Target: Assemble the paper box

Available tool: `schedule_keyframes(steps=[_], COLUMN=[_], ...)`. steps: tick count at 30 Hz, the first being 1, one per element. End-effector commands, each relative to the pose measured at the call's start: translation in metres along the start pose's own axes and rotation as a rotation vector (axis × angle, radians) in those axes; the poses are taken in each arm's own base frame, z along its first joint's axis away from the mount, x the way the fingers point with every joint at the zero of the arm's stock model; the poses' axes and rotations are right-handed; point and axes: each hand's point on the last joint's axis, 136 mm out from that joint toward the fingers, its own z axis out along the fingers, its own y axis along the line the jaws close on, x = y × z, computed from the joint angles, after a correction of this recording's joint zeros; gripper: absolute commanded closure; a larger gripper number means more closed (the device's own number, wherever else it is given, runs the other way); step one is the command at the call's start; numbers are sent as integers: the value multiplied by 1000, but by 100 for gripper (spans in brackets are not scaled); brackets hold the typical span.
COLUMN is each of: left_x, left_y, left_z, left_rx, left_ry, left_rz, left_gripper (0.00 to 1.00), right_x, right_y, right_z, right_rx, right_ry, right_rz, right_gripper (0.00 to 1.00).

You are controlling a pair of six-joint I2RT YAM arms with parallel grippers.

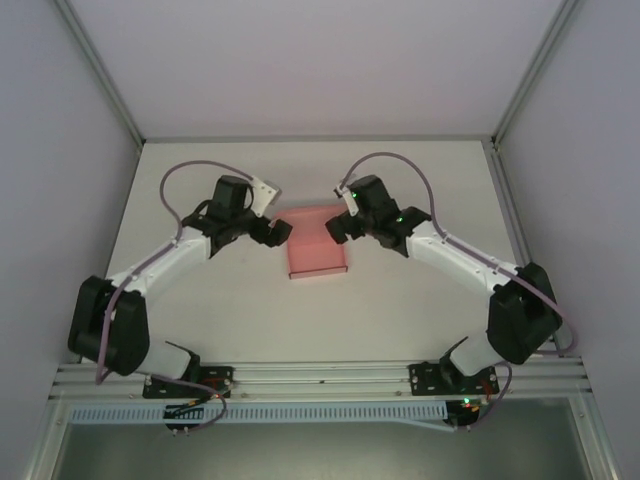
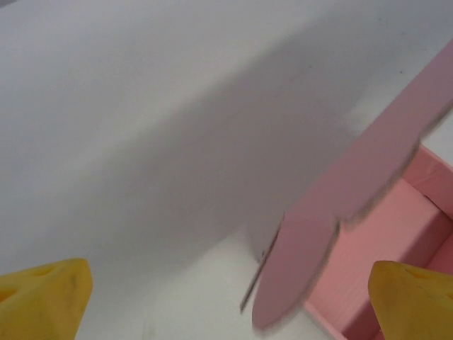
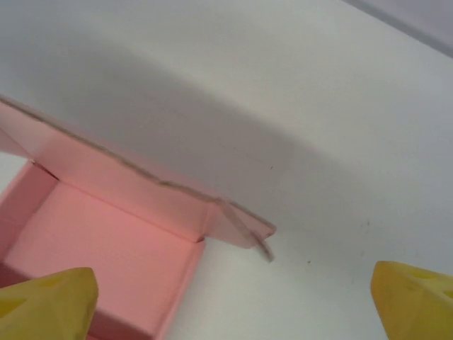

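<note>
The salmon-pink paper box (image 1: 316,246) lies mid-table, partly folded, with raised walls and a lid panel standing at its far side. My left gripper (image 1: 280,230) hovers at the box's upper left corner, open; its yellow fingertips (image 2: 46,297) straddle a rounded flap (image 2: 304,262) sticking out from the box (image 2: 396,248). My right gripper (image 1: 338,226) sits at the upper right corner, open. Between its yellow fingertips (image 3: 49,301) I see the box's inside (image 3: 106,248) and a small corner tab (image 3: 244,227).
The white table (image 1: 420,300) has free room in front of and around the box. Grey walls and metal frame posts (image 1: 100,75) close in the sides and back. The aluminium rail (image 1: 320,375) carrying the arm bases runs along the near edge.
</note>
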Motion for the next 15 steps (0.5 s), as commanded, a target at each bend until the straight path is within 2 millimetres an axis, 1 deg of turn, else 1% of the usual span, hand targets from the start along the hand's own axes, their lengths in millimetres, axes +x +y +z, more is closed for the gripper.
schedule_keyframes(steps=[1,2,3,6,7,8,10,11,12,15], left_x=[-5,-1,1,7,9,8,7,7,8,11], left_y=[-8,-8,-9,-13,-14,-15,-17,-17,-16,-17], left_z=[5,8,9,12,12,12,13,14,16,23], left_rx=[79,85,94,116,125,133,143,147,148,165], left_ry=[43,62,73,86,88,86,86,91,100,124], left_rz=[111,120,128,157,165,174,182,184,185,192], left_gripper=[5,7,9,13,16,20,27,34,39,46], right_x=[-3,-1,1,9,10,9,9,9,10,10], right_y=[3,-2,-1,9,11,9,3,0,-1,-1], right_z=[8,13,16,26,29,33,40,44,46,51], right_rx=[-186,-171,-182,-258,-277,-266,-233,-219,-215,-216], right_ry=[27,47,67,99,110,117,139,150,157,158], right_rz=[-196,-213,-260,-369,-384,-386,-384,-380,-378,-383], right_gripper=[12,16,21,21,21,23,36,40,42,48])
